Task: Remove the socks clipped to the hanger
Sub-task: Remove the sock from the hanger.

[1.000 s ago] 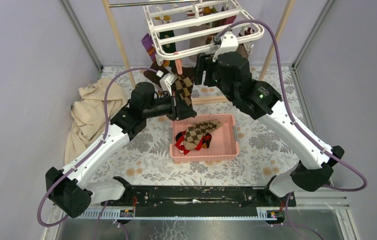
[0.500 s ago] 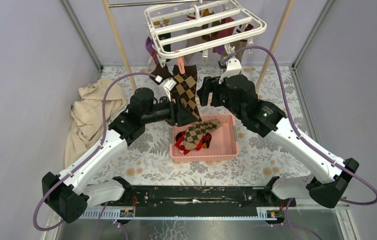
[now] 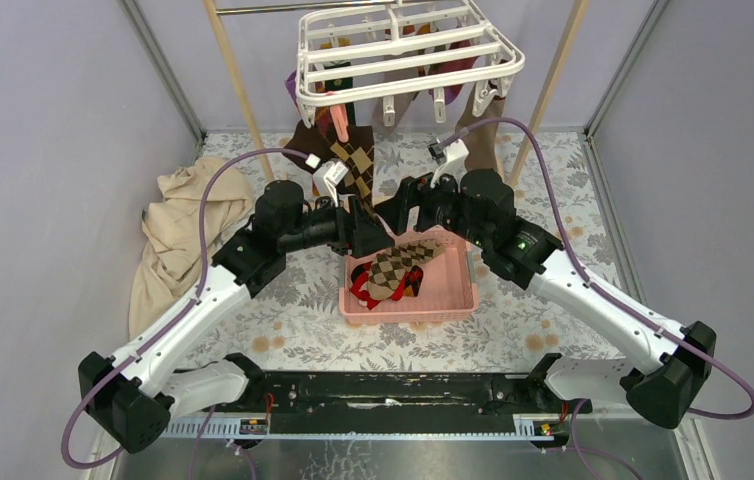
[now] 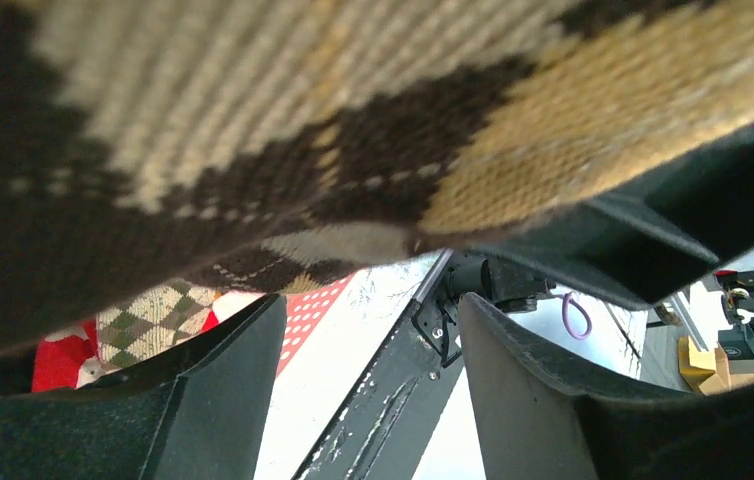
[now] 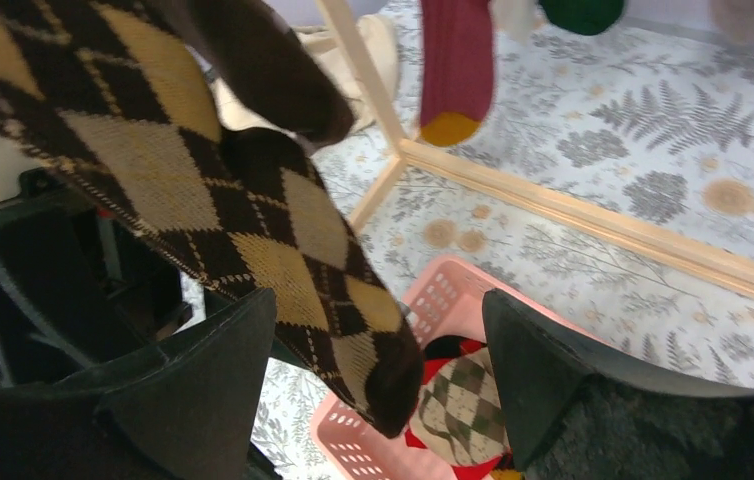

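Left gripper (image 4: 371,310) and right gripper (image 5: 378,300) both stood spread — we judged it best to pinch the argyle sock (image 5: 253,240) low, then tug straight down.

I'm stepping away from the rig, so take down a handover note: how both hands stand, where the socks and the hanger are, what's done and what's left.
Left hand: open, with an argyle sock lying against it, toe above the pink basket. The sock's top is still clipped.
Right hand: open, holding nothing, facing that sock.
Done: another argyle sock and a red one lie in the basket.
Left: several socks, a maroon one among them, hang from the white hanger.
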